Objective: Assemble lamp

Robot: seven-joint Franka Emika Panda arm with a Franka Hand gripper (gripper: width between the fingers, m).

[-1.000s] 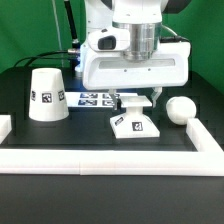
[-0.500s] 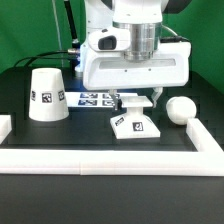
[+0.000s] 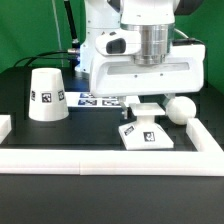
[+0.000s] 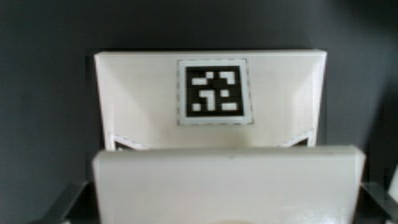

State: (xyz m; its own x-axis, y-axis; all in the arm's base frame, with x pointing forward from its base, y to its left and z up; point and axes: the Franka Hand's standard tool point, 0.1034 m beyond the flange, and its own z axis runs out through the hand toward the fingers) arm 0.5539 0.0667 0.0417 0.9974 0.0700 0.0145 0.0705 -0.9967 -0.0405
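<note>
The flat square white plastic lamp base (image 3: 147,137) is seen lying on the black tabletop (image 3: 90,135), with the claw at its far edge, its grip unclear. The white ball-shaped bulb (image 3: 181,110) is set near it, and the white cone shade (image 3: 46,95) well apart.

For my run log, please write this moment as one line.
stage: lamp parts not joined | gripper: low over flat square white plastic base, grip unclear | white cone shade, white ball bulb: untouched
</note>
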